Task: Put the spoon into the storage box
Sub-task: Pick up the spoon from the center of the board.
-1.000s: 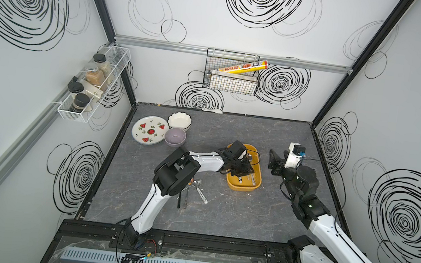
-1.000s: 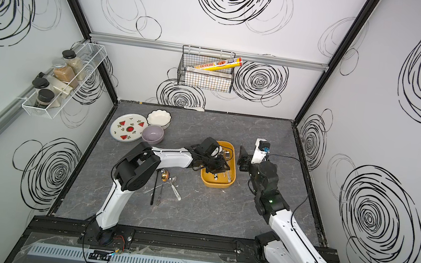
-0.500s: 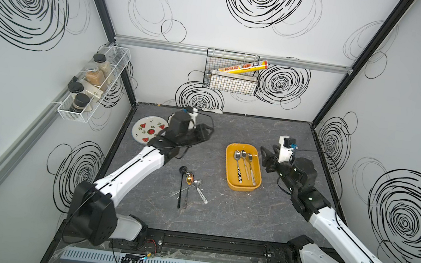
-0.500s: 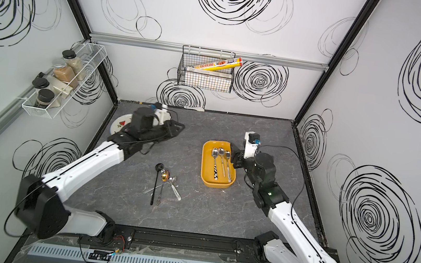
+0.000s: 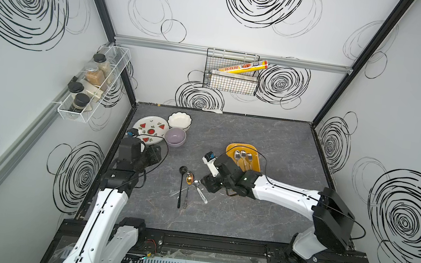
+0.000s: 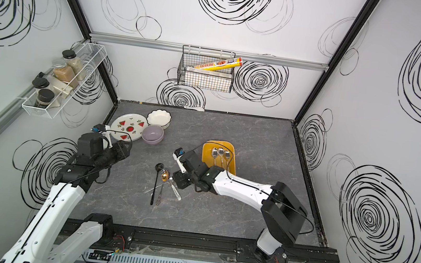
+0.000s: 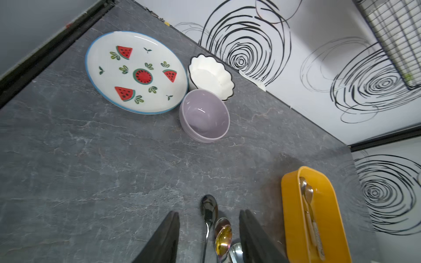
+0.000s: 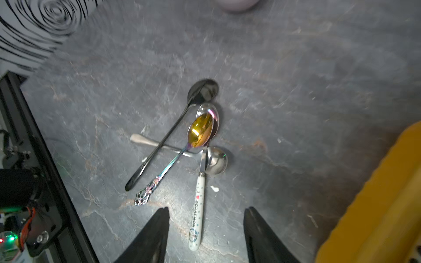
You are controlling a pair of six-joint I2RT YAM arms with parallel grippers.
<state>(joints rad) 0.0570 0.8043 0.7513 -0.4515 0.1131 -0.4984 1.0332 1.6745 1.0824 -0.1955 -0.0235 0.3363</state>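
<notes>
My bench (image 5: 271,134) is a dark grey slab, veined like stone. At ten o'clock from its middle lies a watermelon plate (image 5: 151,129). A white bowl (image 5: 179,120) sits at the plate's two o'clock and a purple bowl (image 5: 175,137) at its three, all close together. The storage box (image 5: 241,145) sits at one o'clock. At eight o'clock four spoons lie crossed in a heap: a black spoon (image 8: 160,146), a gold spoon (image 8: 201,131), a white-handled spoon (image 8: 197,205) and a silver spoon (image 8: 217,162).
</notes>
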